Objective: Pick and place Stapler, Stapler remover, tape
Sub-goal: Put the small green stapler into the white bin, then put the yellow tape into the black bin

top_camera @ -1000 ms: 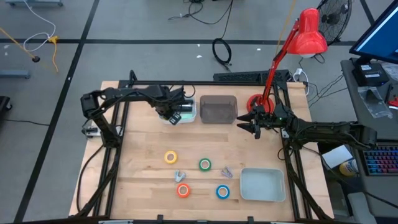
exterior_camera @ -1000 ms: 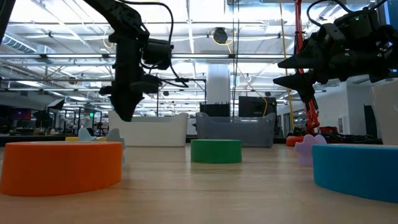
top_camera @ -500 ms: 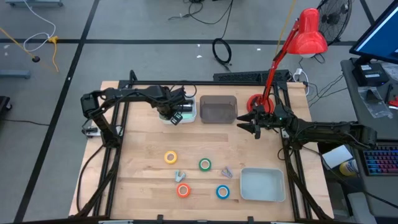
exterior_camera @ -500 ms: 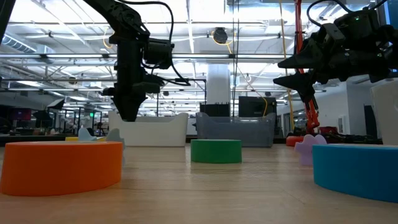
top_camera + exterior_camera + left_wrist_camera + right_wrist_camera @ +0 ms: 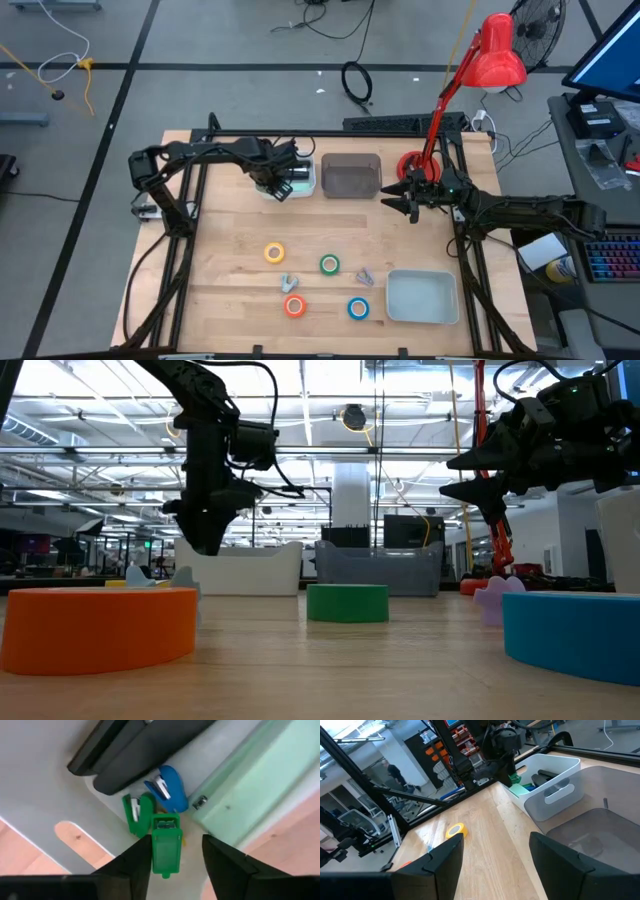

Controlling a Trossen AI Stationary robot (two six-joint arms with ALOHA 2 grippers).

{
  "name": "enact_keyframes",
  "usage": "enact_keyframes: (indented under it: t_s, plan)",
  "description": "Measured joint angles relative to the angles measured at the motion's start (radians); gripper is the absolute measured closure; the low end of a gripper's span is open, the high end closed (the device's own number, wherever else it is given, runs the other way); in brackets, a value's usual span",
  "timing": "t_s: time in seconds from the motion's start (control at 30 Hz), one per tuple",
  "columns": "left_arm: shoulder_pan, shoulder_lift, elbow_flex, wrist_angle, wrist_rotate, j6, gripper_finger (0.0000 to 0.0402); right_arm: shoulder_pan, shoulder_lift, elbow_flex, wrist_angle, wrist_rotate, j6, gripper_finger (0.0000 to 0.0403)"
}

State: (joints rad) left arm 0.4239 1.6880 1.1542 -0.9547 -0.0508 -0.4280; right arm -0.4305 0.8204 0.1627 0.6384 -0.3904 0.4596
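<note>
My left gripper (image 5: 281, 188) hangs open and pointing down over the white bin (image 5: 303, 176) at the far left of the table. In the left wrist view a small green stapler (image 5: 166, 847) shows between its fingers. Beneath it in the bin lie another green stapler (image 5: 139, 812), a blue one (image 5: 167, 790) and a black one (image 5: 145, 750). Yellow (image 5: 274, 253), green (image 5: 329, 264), orange (image 5: 294, 306) and blue (image 5: 358, 308) tape rolls lie flat on the near part of the table, with two small staple removers (image 5: 289, 282) (image 5: 365, 276) among them. My right gripper (image 5: 405, 203) waits open at the far right, holding nothing. My left gripper comes at the green stapler from above, its fingers to either side of the stapler's long body (image 5: 159, 851). One finger (image 5: 135, 865) shows right against it, and a gap shows at the other finger (image 5: 220, 862). Whether the gripper touches the stapler, I cannot tell.
A dark grey bin (image 5: 350, 176) stands right of the white bin. A pale tray (image 5: 421, 274) sits at the near right. A red desk lamp (image 5: 497, 50) has its base (image 5: 412, 165) at the far right, next to my right arm.
My left gripper's fingers have spread apart above the white bin; the arm has kept its place.
</note>
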Motion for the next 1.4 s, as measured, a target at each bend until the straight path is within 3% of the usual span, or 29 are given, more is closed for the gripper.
enact_keyframes:
  t_s: [0.5,0.83,1.17,1.4]
  plan:
    - [0.000,-0.065,0.002,0.018,0.006,-0.058,0.0210,0.000,0.000,0.000,0.000,0.000,-0.008,0.0181]
    - [-0.058,-0.253,0.045,0.044,0.069,0.010,0.0211,0.000,0.000,0.000,0.002,0.000,-0.008,0.0181]
    - [-0.170,-0.416,0.007,0.030,-0.101,-0.070,0.0211,0.000,0.000,0.000,0.017,0.000,0.007,0.0181]
    - [-0.260,-0.476,-0.085,0.104,-0.097,-0.094,0.0210,0.000,0.000,0.000,0.031,0.000,0.124,0.0181]
